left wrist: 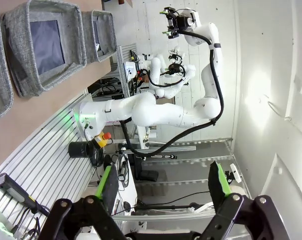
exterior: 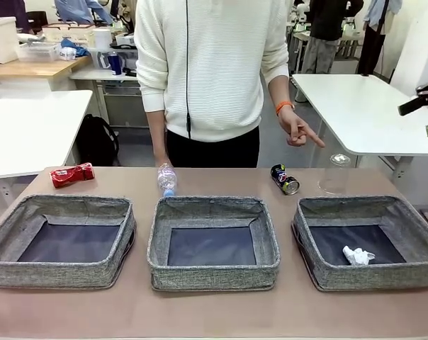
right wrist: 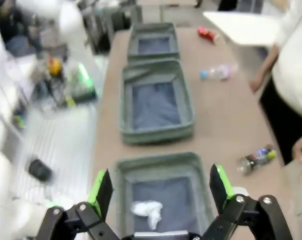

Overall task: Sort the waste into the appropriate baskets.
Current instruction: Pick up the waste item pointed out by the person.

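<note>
Three grey baskets stand in a row: left (exterior: 58, 273), middle (exterior: 214, 275), right (exterior: 373, 276). A white paper wad (exterior: 358, 256) lies in the right basket. Behind the baskets lie a red can (exterior: 72, 174), a small clear bottle (exterior: 166, 177), a dark can (exterior: 285, 179) and an upright clear cup (exterior: 335, 173). My right gripper (exterior: 416, 120) hangs open and empty, high at the right edge. In its wrist view the right gripper (right wrist: 161, 187) hovers over the right basket (right wrist: 158, 160) and the wad (right wrist: 147, 210). My left gripper (left wrist: 163, 182) is open and empty, pointing off the table.
A person stands at the far side. One hand (exterior: 161, 161) is down by the bottle and the other hand (exterior: 299, 131) points a finger to the right. White tables stand behind on both sides. Bare tabletop (exterior: 214, 315) runs in front of the baskets.
</note>
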Robot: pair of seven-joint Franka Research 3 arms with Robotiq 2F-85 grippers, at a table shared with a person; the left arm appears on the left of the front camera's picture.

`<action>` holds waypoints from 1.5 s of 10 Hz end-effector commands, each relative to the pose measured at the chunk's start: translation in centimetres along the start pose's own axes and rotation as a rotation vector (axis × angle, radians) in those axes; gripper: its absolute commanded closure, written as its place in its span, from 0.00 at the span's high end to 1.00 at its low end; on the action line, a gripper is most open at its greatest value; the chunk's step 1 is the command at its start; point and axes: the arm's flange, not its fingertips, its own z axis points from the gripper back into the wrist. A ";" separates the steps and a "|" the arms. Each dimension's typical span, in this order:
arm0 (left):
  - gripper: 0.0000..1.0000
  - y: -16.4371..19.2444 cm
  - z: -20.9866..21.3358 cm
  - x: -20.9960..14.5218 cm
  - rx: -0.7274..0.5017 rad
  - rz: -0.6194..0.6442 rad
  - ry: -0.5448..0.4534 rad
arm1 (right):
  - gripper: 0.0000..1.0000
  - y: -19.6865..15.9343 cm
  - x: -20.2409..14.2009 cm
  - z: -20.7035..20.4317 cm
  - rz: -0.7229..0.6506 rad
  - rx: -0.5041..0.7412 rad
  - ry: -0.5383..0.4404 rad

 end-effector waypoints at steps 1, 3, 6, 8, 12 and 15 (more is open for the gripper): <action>0.93 -0.2 0.0 -0.1 -0.011 -0.014 0.000 | 1.00 0.6 1.0 -0.2 0.121 -0.041 0.048; 0.93 -0.2 0.0 -0.1 -0.011 -0.014 0.000 | 1.00 1.2 0.3 -1.6 -0.015 -0.060 0.110; 0.93 -0.2 0.0 -0.1 -0.011 -0.014 0.000 | 1.00 -11.3 -3.4 3.7 -0.019 -0.233 -0.033; 0.93 -0.2 0.0 -0.1 -0.011 -0.014 0.000 | 1.00 -16.7 -7.3 5.5 -0.029 -0.282 -0.025; 0.93 -0.2 0.0 -0.1 -0.011 -0.014 0.000 | 1.00 -20.8 -14.9 3.6 -0.137 -0.196 0.086; 0.93 -0.2 0.0 -0.1 -0.011 -0.014 0.000 | 1.00 -20.7 -14.9 3.6 -0.114 -0.240 0.058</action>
